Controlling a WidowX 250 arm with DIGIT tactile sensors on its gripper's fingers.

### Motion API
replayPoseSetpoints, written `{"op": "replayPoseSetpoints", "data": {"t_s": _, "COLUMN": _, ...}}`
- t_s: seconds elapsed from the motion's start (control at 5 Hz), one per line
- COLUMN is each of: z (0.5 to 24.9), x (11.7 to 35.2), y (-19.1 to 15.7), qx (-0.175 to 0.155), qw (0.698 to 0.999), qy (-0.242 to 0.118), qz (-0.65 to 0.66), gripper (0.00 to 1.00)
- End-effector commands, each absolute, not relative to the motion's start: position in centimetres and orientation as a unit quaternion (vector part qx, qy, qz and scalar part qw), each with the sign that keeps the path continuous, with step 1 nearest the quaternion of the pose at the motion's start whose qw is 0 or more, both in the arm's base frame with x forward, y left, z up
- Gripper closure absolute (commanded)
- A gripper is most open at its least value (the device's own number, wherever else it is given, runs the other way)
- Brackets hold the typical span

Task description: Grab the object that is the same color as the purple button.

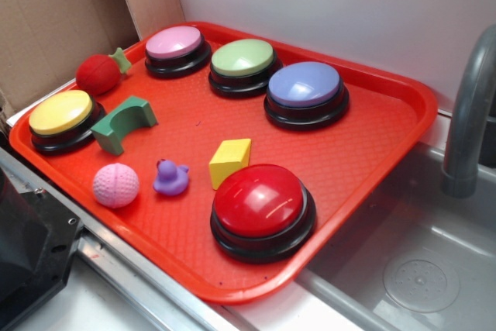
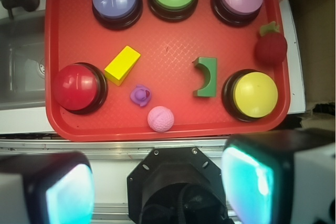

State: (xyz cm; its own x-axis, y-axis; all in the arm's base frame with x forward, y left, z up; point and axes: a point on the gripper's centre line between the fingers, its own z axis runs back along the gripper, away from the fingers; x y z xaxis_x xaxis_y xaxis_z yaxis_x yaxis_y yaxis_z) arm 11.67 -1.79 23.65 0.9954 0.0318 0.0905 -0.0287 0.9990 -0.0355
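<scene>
purple duck point(image 1: 170, 177) upright on red tray point(image 1: 364, 125), near tray's front edge, between pink ball point(image 1: 115, 185) and yellow block point(image 1: 229, 163), touching neither. purple button point(image 1: 304, 93) sits toward the far right corner. gripper point(image 2: 157, 187) high above the tray, fingers point(image 2: 249, 182) spread wide, holding nothing.
</scene>
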Motion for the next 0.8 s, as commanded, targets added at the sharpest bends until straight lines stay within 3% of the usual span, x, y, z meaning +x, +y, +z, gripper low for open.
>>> {"op": "replayPoseSetpoints", "data": {"t_s": 0.0, "z": 23.6, "x": 11.7, "y": -1.8, "qx": -0.017, "qw": 0.999, "qy": -0.046, "qz": 0.015, "gripper": 0.0}}
{"op": "replayPoseSetpoints", "data": {"t_s": 0.4, "z": 18.6, "x": 14.0, "y": -2.2, "qx": -0.027, "qw": 0.992, "qy": -0.087, "qz": -0.087, "gripper": 0.0}}
{"op": "replayPoseSetpoints", "data": {"t_s": 0.6, "z": 14.5, "x": 15.7, "y": -2.3, "qx": 0.029, "qw": 0.981, "qy": -0.116, "qz": -0.151, "gripper": 0.0}}
